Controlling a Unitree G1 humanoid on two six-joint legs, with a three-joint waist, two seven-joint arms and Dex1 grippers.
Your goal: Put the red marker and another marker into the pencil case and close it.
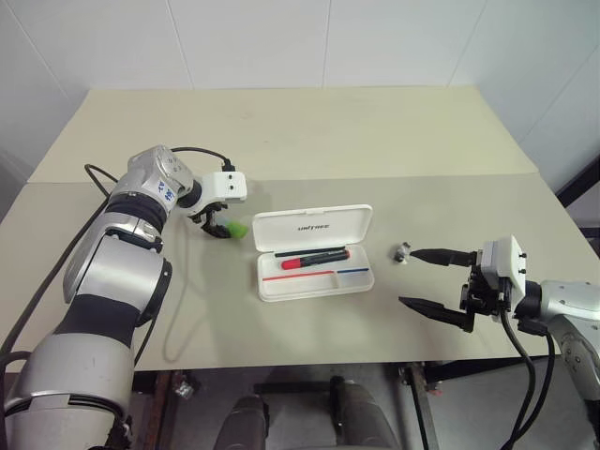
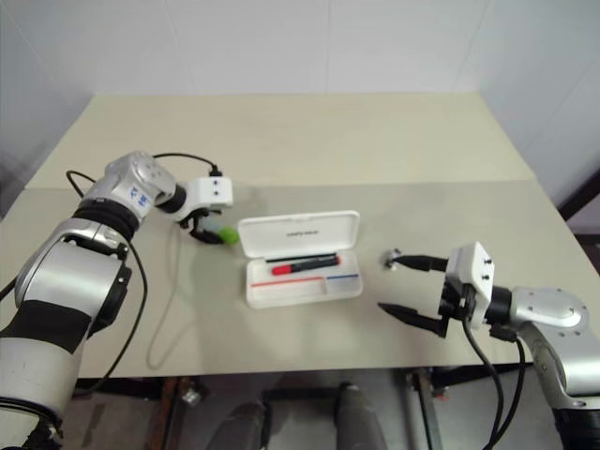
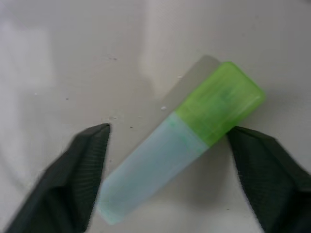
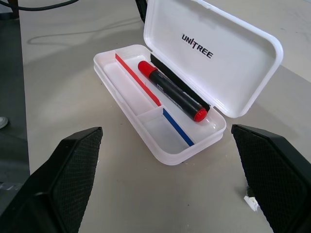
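Table point(image 1: 309, 141): beige top, seam running across the middle from left edge to right edge.
Case point(image 1: 314, 252): white, open, near the middle of the top, closer to the front edge; lid point(image 4: 214, 53) raised toward the back, dark lettering on its inside; red and blue stripes in the tray.
Left gripper point(image 1: 217, 225): pointing down at the top, just left of the case; fingers point(image 3: 77, 170) spread, one on either side of the highlighter, not clamped on it.
Right gripper point(image 1: 433, 278): low over the top toward the right edge, pointing at the case; jaws wide apart, empty.
Red marker point(image 1: 316, 259): lying in the case, in the rear part of the tray, along the hinge.
Highlighter point(image 3: 182, 141): pale body, lime-green cap, flat on the top left of the case, between the left fingers.
Small dark bit point(image 1: 402, 251): on the top, right of the case, near the right gripper's upper fingertip.
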